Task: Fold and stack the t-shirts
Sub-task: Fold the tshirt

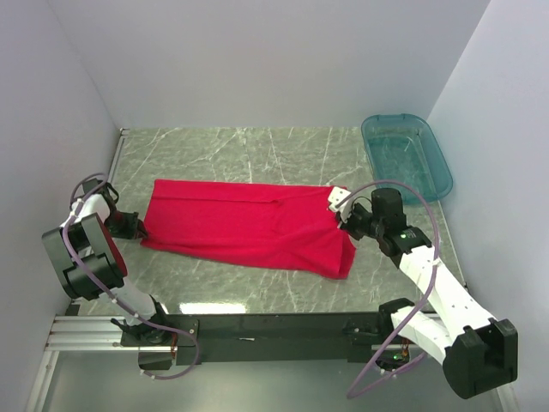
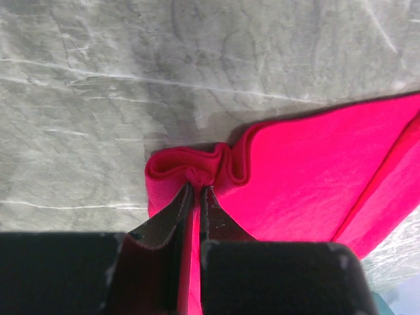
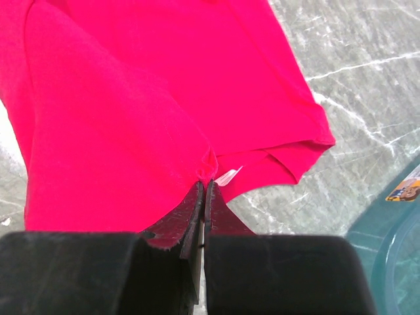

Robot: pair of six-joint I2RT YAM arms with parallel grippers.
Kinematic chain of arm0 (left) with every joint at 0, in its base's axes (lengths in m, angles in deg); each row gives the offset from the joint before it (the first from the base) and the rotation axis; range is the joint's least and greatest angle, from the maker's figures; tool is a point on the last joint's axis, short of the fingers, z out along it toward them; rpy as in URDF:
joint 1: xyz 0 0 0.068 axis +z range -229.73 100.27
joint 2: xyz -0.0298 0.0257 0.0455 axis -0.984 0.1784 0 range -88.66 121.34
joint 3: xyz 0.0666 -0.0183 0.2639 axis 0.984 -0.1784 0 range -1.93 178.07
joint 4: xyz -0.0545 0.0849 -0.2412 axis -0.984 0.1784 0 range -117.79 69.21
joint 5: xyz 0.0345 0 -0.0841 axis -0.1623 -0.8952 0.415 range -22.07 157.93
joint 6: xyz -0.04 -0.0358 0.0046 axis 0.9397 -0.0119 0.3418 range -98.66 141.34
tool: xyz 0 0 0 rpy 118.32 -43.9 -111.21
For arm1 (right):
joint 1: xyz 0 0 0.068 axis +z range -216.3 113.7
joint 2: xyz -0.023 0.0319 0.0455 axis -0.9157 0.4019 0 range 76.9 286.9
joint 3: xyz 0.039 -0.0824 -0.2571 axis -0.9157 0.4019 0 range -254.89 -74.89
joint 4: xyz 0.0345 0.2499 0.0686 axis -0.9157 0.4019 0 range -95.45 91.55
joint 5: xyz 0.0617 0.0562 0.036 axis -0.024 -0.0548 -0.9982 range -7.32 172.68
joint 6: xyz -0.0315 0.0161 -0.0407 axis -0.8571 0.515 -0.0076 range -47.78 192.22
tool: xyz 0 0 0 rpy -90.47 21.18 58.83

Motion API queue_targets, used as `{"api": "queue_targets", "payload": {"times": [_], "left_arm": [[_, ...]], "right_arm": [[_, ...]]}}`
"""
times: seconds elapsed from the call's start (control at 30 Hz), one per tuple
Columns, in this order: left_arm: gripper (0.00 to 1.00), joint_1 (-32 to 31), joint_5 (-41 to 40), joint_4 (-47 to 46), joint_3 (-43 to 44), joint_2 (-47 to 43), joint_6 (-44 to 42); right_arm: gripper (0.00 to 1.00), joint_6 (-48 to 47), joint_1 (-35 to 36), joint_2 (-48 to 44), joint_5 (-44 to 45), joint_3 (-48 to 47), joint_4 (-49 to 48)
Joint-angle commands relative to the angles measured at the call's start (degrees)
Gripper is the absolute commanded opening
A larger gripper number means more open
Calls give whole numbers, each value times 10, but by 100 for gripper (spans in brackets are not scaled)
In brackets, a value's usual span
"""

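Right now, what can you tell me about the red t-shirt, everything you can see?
The t-shirt is plain bright red, soft-looking cloth, folded into a long band lying across the grey marbled table. A small white label peeks out at its right end. The left gripper pinches the left end, where the fabric bunches into wrinkles, and the right gripper pinches the right end. Both are shut on it.

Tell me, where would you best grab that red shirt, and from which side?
By its two short ends, coming in low from the outer sides. The red t-shirt lies as a long flat band across the table, so end grips probably keep it taut. The left gripper is shut on the bunched left edge, the right gripper on the right end by the white label.
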Motion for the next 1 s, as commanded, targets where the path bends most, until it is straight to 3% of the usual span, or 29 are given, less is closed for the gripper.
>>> {"api": "queue_targets", "payload": {"times": [0.0,0.3,0.57,0.97], "left_arm": [[7,-3,0,1,29,0,2],[9,1,0,41,16,-74,-24],[9,24,-24,66,-55,-181,-16],[10,40,-46,124,-85,-283,2]], "right_arm": [[0,7,-6,2,5,-32,-29],[0,7,-6,-13,0,-29,-26],[0,8,-6,-42,-17,-18,-24],[0,8,-7,-87,-33,-13,-17]]}}
